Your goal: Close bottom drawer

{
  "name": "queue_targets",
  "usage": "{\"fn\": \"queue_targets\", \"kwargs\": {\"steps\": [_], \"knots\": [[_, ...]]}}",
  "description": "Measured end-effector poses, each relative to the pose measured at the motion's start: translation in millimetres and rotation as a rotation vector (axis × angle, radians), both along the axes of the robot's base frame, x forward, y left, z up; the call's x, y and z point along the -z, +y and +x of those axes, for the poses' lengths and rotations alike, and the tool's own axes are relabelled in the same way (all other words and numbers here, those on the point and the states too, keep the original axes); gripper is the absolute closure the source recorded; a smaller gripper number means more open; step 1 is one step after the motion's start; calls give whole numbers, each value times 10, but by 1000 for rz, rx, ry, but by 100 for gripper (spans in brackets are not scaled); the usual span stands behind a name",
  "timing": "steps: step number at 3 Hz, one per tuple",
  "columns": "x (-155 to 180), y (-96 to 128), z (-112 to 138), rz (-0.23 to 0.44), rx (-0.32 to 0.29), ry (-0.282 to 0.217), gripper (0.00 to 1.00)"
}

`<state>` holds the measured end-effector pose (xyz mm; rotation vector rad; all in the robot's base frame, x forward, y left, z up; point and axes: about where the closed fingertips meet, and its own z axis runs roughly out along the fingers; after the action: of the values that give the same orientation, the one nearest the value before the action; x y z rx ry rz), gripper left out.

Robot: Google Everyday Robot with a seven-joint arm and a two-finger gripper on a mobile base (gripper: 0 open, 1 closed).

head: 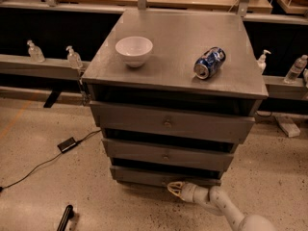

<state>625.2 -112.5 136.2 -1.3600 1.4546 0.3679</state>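
Note:
The bottom drawer (144,177) is the lowest and narrowest grey drawer of the cabinet. Its flat front stands a little proud of the cabinet, low near the floor. My gripper (174,187) is at floor level, its tip right against the middle of that drawer front, where the small knob sits. The white arm (226,208) reaches in from the lower right. The middle drawer (166,154) and the top drawer (168,123) sit above it, each showing a dark gap over its front.
A white bowl (134,50) and a blue can (209,62) lying on its side rest on the cabinet top (178,37). A black box with a cable (67,144) lies on the floor at left. Bottles (73,57) stand on the ledges behind.

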Motion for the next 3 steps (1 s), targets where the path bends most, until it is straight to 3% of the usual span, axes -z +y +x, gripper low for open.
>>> {"fn": "queue_targets", "kwargs": {"steps": [1,2,3], "knots": [[12,-140,183,15,41,-31,100],[12,-148,164,15,43,-33,100],[-13,-403,-1,12,66,-58,100]]}}
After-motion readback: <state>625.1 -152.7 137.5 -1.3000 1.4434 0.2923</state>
